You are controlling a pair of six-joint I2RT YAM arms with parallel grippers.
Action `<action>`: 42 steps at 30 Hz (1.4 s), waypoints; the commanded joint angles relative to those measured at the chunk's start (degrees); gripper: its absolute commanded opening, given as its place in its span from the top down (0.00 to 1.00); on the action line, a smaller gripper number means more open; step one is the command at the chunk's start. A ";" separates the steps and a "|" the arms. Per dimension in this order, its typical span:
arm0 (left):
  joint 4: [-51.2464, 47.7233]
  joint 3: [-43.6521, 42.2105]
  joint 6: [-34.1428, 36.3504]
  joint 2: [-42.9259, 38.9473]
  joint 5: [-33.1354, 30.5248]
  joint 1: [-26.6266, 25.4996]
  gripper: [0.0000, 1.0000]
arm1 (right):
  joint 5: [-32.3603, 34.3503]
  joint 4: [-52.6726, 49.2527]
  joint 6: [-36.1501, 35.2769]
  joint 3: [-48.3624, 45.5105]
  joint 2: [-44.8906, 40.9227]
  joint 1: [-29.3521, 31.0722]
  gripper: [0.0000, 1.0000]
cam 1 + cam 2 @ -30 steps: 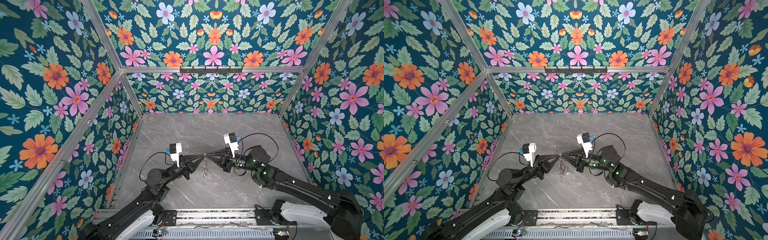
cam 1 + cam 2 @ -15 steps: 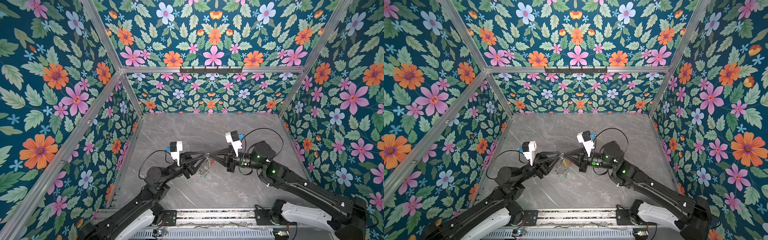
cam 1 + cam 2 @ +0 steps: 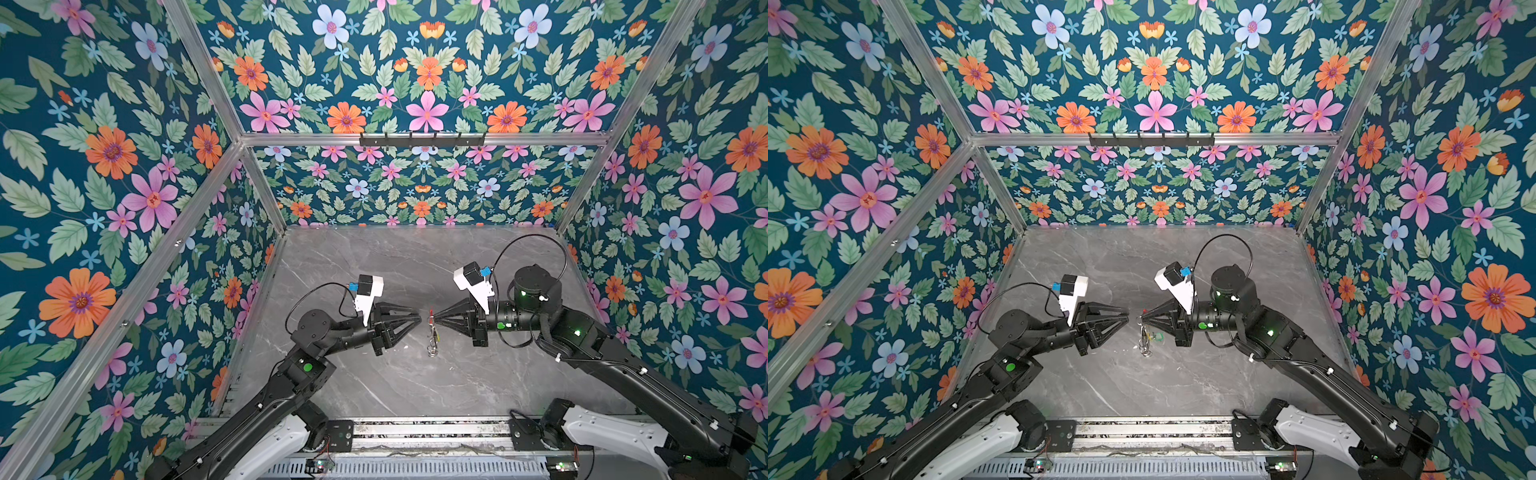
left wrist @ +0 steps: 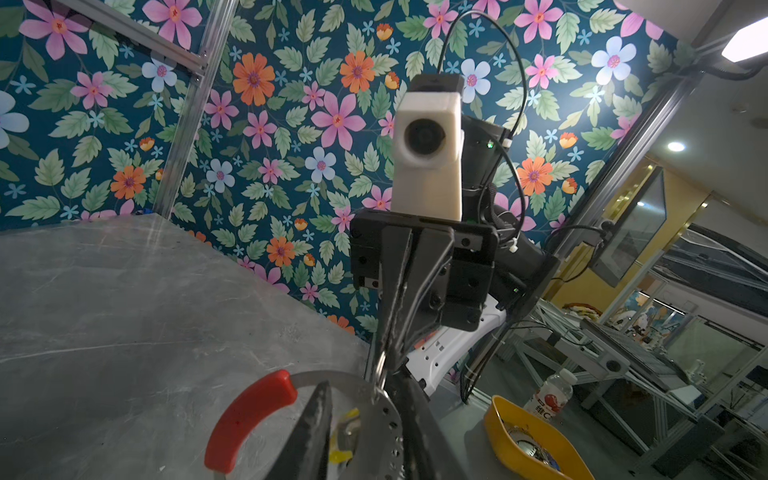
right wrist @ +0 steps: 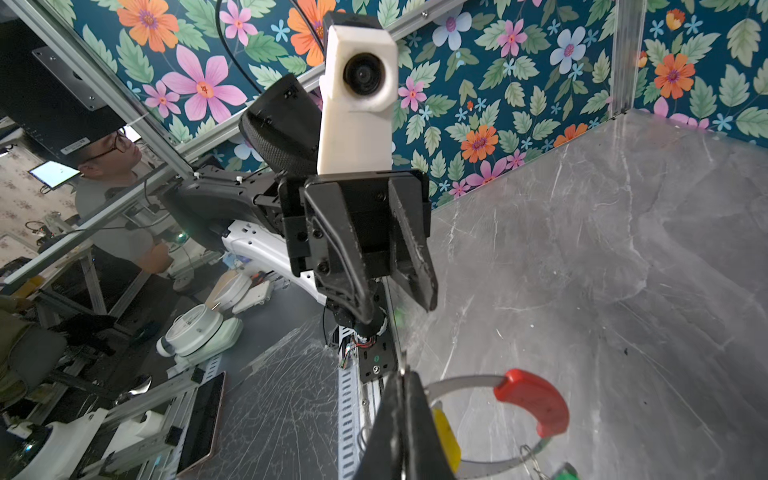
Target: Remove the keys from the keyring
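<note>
Left gripper (image 3: 419,316): black tapered jaws part-open and empty, at 9 o'clock of the keyring (image 3: 433,337). One keyring, a thin grey band with a red segment (image 5: 534,401), hangs edge-on at 6 o'clock from the right gripper (image 3: 435,320), which is clamped on its rim over the marble-grey table (image 3: 374,266). Two keys: green-tagged key (image 3: 1158,337); yellow key (image 5: 446,440).

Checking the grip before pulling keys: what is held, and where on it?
Right gripper pinches the keyring by its grey band; left gripper holds nothing.

Black hook rail (image 3: 422,139) crosses the floral wall (image 3: 415,191) behind the marble table (image 3: 374,266).
</note>
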 commanded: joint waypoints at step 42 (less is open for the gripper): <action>15.41 -3.89 -4.94 1.80 1.54 -0.11 1.00 | 3.07 17.48 9.05 -4.49 -2.02 0.20 0.58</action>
